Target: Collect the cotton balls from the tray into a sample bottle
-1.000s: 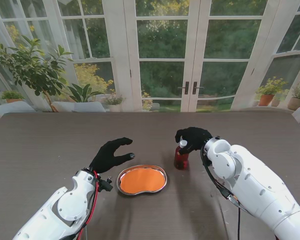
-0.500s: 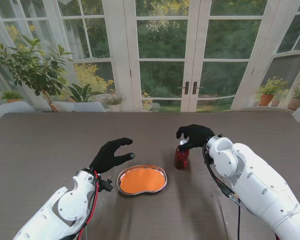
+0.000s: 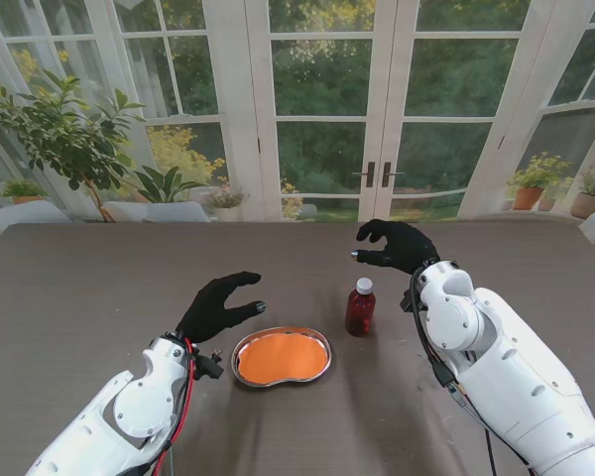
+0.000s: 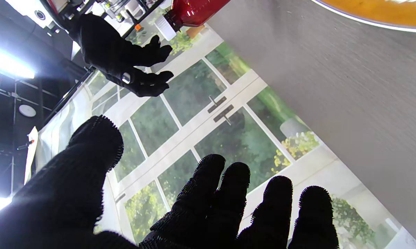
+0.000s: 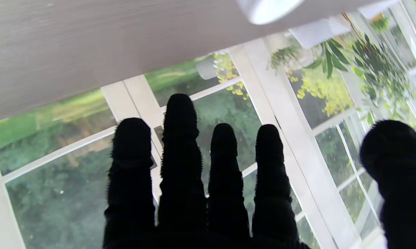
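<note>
1. From the stand's view, a dark wood-grain table [image 3: 99, 278] is seen in front of white glass doors [image 3: 322, 109], with a potted plant [image 3: 64, 134] at the far left. A metal tray [image 3: 281, 356] with a flat orange bottom is set near the middle of the table; no cotton balls can be made out in it. A red bottle [image 3: 359, 307] with a white cap is stood upright just to the right of the tray, apart from it. The right hand [image 3: 395, 246] is held in the air farther from me than the bottle, fingers spread and curled, nothing grasped. The left hand [image 3: 218, 305] is held just left of the tray, fingers apart, nothing held.

2. In the left wrist view, the left hand's fingers [image 4: 211, 193] are seen parted and free. The right hand [image 4: 125, 65] is shown released beside the bottle [image 4: 190, 12].

3. In the right wrist view, the right hand's fingers [image 5: 180, 145] are extended over the table edge, with nothing between them and the thumb.
</note>
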Controlling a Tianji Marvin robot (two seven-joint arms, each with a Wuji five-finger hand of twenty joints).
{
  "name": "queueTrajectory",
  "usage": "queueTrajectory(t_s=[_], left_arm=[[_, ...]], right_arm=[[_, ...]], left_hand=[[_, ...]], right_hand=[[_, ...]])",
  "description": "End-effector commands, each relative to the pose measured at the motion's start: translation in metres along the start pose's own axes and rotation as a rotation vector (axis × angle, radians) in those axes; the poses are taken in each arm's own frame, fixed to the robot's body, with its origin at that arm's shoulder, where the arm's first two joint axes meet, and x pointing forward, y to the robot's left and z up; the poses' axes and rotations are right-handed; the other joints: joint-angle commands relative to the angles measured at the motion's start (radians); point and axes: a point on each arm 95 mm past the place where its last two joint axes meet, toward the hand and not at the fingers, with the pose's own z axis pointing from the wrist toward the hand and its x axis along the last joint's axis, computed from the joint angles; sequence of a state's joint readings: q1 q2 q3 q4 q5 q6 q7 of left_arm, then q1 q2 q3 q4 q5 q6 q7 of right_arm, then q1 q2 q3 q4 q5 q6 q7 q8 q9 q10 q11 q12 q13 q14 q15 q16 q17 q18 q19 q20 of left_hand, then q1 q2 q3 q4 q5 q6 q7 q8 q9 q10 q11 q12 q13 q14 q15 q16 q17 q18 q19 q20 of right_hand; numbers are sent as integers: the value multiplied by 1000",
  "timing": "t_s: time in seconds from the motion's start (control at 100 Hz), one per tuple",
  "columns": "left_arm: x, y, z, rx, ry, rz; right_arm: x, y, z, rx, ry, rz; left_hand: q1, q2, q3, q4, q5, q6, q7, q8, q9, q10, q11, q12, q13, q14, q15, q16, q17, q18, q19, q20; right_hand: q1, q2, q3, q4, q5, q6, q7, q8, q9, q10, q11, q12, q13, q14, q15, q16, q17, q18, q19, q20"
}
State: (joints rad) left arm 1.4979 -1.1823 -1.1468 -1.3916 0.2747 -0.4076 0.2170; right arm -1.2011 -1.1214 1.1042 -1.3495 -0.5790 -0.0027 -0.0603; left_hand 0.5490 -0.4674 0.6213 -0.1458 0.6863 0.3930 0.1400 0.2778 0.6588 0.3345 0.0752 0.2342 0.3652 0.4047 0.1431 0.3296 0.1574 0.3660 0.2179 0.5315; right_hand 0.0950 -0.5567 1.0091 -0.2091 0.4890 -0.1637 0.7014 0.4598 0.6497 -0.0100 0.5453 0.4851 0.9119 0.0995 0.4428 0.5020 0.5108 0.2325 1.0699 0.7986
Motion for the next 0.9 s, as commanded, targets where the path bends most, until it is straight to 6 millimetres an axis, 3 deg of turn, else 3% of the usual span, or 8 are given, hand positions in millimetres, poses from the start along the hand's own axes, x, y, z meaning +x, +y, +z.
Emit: queueTrajectory(t_s=[0.0,0.21,0.47,0.7,0.89], left_arm=[[2,1,0,-2,5,-11],[3,-3,-1,28,6,-31],[10,-9,-3,61,23,-57],[16,-12,-5,69,39,-63],[19,-14,-7,76,45,-72]], right_arm=[[10,-9,-5,-3,18,38],[21,-14,-25,-68,47,252],[30,-22,-53,-145,79,428],[23,-36,-74,-166,98,488],[11,-42,-85,-174,113,489]], left_hand=[[18,38,-13,37,-34,-149,-21,-10,-20,-36,-5,8,-17,-20,-12,4,-11,-13,-20,11],[21,39,-13,38,-44,-143,-23,-12,-32,-39,-7,6,-30,-28,-23,-1,-18,-24,-27,5],[20,42,-19,37,-43,-141,-22,-12,-41,-41,-9,3,-37,-34,-31,-7,-24,-28,-35,-3],[20,44,-24,38,-44,-143,-22,-13,-49,-43,-11,0,-41,-36,-36,-11,-28,-34,-40,-10],[21,46,-26,38,-42,-143,-21,-13,-50,-37,-11,-1,-43,-30,-38,-12,-32,-29,-41,-12]], right_hand=[[15,-14,41,40,10,1,-15,-19,9,-4,-24,-26,-25,-6,-38,-32,-12,32,-28,-34],[68,-87,116,47,-38,46,-31,-51,-24,8,-48,-68,-77,-5,-137,-99,-40,9,-110,-113],[97,-148,153,45,-59,66,-35,-71,-45,11,-51,-76,-109,-2,-164,-121,-74,-1,-157,-151],[107,-184,155,40,-68,57,-49,-88,-58,4,-58,-80,-124,-3,-175,-128,-91,-11,-182,-168],[119,-297,194,25,-74,39,-65,-110,-64,-11,-60,-82,-136,-16,-181,-135,-105,-25,-207,-190]])
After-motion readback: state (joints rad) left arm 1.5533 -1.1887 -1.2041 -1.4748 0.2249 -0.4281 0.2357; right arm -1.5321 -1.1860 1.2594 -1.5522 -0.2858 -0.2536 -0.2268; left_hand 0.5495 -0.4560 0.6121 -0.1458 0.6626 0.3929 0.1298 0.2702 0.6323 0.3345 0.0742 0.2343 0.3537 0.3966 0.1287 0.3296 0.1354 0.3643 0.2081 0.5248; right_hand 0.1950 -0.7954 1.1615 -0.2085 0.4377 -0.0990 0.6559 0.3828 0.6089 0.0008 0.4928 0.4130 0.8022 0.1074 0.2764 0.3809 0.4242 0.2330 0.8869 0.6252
